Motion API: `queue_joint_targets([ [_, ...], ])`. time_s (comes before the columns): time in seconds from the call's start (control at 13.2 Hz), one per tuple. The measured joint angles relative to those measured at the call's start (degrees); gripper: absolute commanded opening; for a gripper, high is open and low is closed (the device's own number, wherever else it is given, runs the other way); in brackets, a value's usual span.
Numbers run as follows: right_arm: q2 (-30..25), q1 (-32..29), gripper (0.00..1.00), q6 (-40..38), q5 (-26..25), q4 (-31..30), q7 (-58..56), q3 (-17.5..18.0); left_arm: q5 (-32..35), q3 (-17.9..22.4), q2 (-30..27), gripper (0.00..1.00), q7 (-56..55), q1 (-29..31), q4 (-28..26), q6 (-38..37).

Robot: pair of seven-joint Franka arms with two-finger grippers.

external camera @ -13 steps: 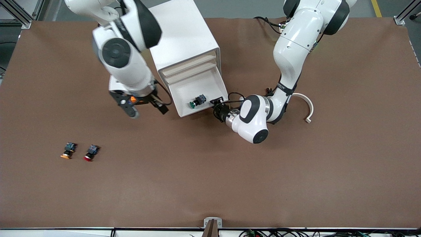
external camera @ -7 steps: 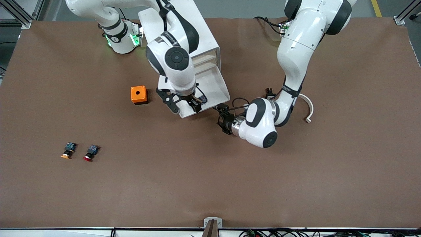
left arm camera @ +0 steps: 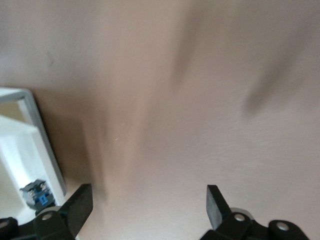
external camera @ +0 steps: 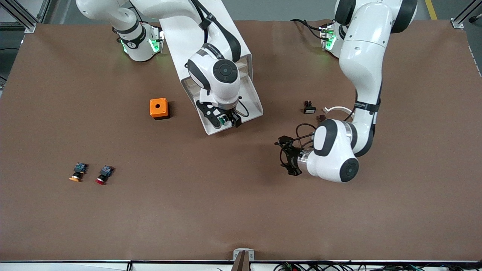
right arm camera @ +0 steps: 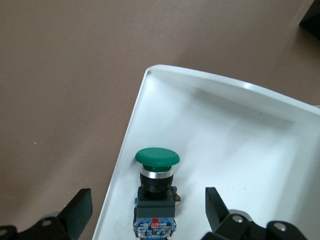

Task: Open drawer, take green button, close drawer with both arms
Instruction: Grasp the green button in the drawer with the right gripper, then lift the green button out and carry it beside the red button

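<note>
Lying in the open drawer, near its front rim: the button, small, light, rigid, probably slippery on the green cap. Better gripped across the black body. Right gripper over it, fingers wide; left gripper over bare counter, fingers wide, empty.

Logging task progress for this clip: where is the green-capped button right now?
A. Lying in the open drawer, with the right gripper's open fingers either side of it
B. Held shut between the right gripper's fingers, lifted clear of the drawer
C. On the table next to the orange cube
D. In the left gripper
A: the right wrist view shows the green-capped button resting on the floor of the open drawer, with the right gripper open around it, not yet closed.
</note>
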Motion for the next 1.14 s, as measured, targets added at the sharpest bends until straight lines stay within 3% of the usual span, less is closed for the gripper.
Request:
queue_joint_targets([
  [0.3,1.39,0.58,1.0,0.42,0.0,0.0,0.9,0.0,0.91,4.87,-0.28,1.0,6.73,0.03,0.01,-0.02],
  [0.38,1.72,0.75,0.96,0.5,0.0,-0.01,0.97,-0.01,1.26,5.81,-0.52,1.0,8.15,0.07,0.02,-0.03],
  [0.61,2.3,1.03,0.03,0.98,0.0,0.0,1.26,-0.01,2.93,7.61,-1.69,1.0,9.94,0.02,0.14,-0.02],
  [1.14,2.31,1.2,0.0,1.46,0.03,0.18,2.01,-0.01,21.11,7.78,-9.53,1.0,14.35,-2.17,0.3,-0.24],
])
